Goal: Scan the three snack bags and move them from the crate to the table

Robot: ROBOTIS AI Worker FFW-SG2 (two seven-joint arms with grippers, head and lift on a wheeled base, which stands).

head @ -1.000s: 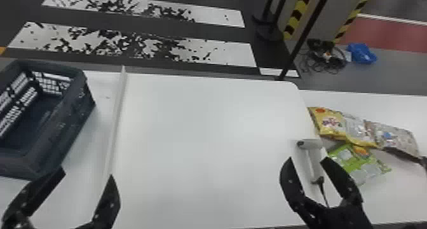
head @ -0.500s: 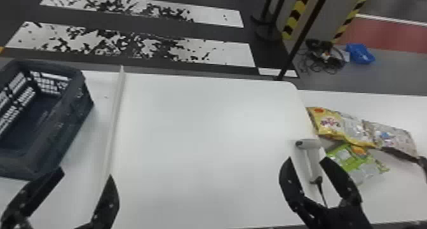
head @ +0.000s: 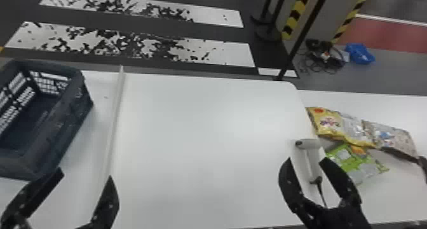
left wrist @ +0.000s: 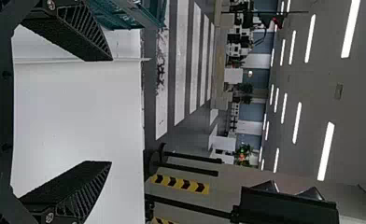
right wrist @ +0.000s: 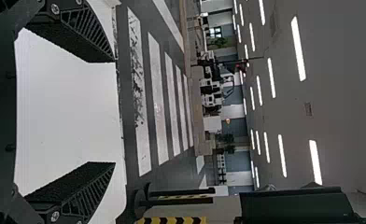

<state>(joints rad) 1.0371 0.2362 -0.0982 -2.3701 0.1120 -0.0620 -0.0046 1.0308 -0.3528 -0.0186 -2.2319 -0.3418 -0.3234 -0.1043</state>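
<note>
Barely anything has moved since the earlier frames: the dark blue plastic crate with slotted walls (head: 63,123) and the bags sit a touch further left in the head view, while both grippers keep their places (perhaps the robot itself is shifting a little). The left gripper (head: 85,173) has its black fingers spread wide with nothing pinched, and the crate lies just beyond it and to its left, probably set there so that the left arm can reach in. The right gripper (head: 305,160) is likewise spread and holds nothing. Ahead of its fingers is the pale handheld scanner with a rounded head (head: 309,144), its dark cable running back towards the wrist, likely parked near the bags for ready use. Beyond and to the right of that gripper, on the white table (head: 203,133), lie all three snack bags: the shiny yellow-and-silver one (head: 330,123), the beige-and-silver one (head: 394,136) alongside, and the bright green one (head: 362,164), partly behind a finger (whether each has been scanned, I cannot tell). Grouped at that side, outside the crate, they suggest the transfer is still to be done, so the next move probably calls for reaching towards one of them.
</note>
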